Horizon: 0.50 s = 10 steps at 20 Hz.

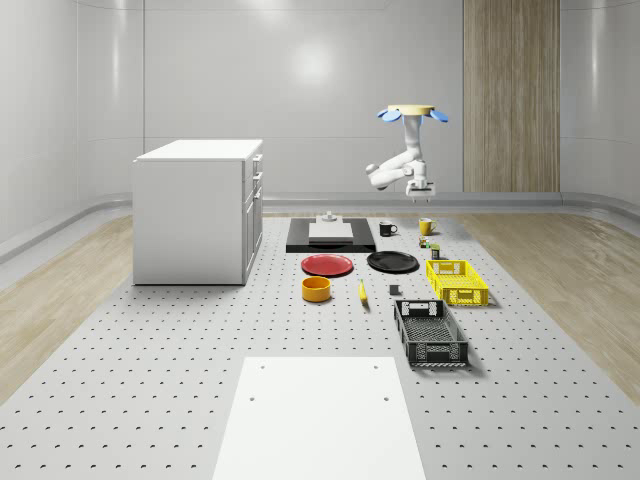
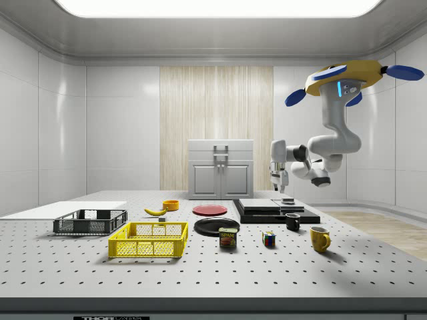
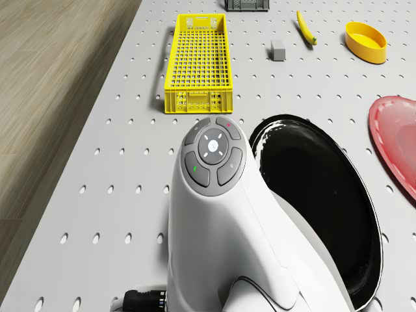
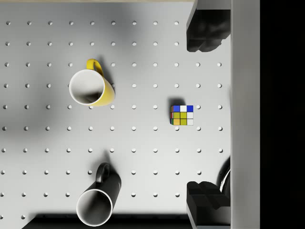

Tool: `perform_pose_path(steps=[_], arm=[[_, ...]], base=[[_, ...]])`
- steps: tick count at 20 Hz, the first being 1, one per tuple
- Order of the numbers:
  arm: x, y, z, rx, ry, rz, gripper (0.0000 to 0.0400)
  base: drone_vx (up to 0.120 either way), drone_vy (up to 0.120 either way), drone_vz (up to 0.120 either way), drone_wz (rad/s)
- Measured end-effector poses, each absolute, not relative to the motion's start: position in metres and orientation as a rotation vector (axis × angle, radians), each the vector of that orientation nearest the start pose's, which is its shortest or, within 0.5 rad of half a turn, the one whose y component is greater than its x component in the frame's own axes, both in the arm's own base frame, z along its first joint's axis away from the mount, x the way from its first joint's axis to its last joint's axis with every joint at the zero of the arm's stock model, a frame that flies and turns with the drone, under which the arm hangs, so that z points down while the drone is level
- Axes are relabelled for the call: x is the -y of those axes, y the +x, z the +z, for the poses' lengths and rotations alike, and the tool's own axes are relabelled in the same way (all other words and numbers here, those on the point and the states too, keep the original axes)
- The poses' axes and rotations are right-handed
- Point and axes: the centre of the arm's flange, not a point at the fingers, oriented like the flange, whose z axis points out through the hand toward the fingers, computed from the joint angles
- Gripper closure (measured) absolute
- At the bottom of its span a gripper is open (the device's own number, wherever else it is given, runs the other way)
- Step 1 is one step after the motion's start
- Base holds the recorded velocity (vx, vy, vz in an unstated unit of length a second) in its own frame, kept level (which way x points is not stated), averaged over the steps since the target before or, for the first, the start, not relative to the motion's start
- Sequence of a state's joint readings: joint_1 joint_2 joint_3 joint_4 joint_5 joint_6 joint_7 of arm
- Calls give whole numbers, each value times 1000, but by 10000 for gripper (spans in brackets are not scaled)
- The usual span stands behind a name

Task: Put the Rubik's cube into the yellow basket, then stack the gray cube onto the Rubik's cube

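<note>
Fingertips of our gripper (image 4: 208, 117) frame the wrist view, spread wide and holding nothing, with the Rubik's cube (image 4: 182, 115) on the table between them far below, its small glossy tiles blue, white, yellow and orange. It rests near a yellow mug (image 4: 90, 88) and a black mug (image 4: 97, 202), so nothing is done yet. We hover high over that corner, beside the round black plate (image 3: 318, 208). The yellow basket (image 3: 196, 62), a rectangular plastic lattice, holds nothing, and the plain matte gray cube (image 3: 278, 50) waits just beside it.
</note>
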<state>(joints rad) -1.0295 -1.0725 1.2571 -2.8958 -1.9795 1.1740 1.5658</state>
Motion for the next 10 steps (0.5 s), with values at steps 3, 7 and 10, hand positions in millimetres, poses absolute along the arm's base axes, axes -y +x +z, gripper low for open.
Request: perform_pose_path(steps=[3,7,10], arm=[[-1,307,491,7,11,784,0],[0,307,491,4,5,784,0],[0,307,491,3,3,784,0]], base=[[27,0,-120,0],[120,0,-120,0],[40,0,-120,0]])
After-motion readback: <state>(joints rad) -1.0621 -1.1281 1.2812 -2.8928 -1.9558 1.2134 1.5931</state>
